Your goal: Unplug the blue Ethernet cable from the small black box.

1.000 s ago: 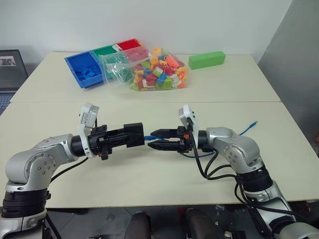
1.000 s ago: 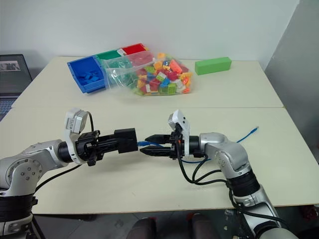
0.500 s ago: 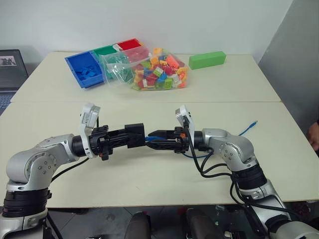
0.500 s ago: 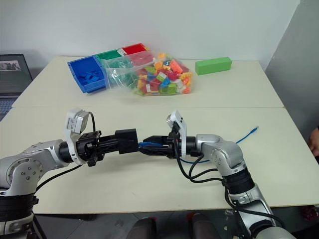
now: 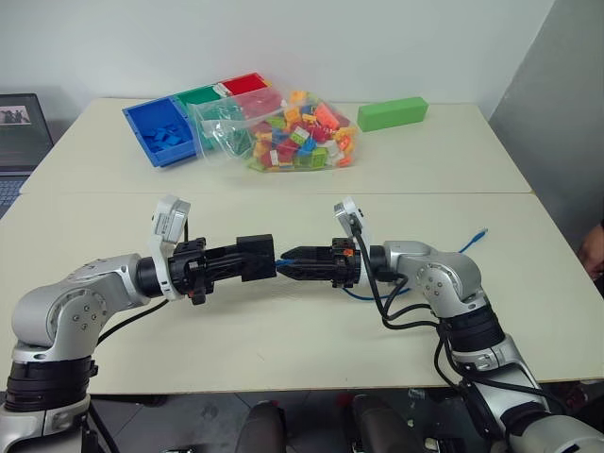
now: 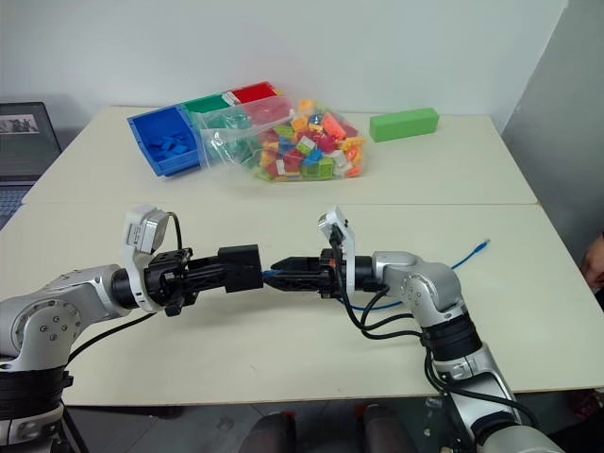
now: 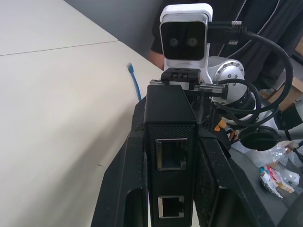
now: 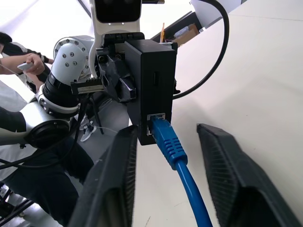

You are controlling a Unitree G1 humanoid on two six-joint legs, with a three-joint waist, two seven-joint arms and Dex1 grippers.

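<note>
- Left eye view shows the wide cream table (image 5: 283, 330) with both arms meeting above its near half; against a second ago the right arm has pushed in toward the left one, so the gap between the two tools has gone.
- Left gripper (image 5: 247, 260) holds level and has not shifted; its two black fingers are clamped together on the small matte black squarish box (image 5: 256, 257), keeping it raised off the table with the cable's port facing the other arm.
- Right gripper (image 5: 300, 266) has narrowed its fingers over the last second, and in the right wrist view they stand either side of the cord just behind the plug, a gap showing on each side, so they are not yet clamped on it.
- Thin bright-blue Ethernet cable (image 8: 176, 152) is plugged into the port on the right arm's side of the box; its free end (image 5: 482, 232) lies on the table beyond the right arm.
- My judgement: the closing is underway and the pull has not begun; the unplugging remains to be done.
</note>
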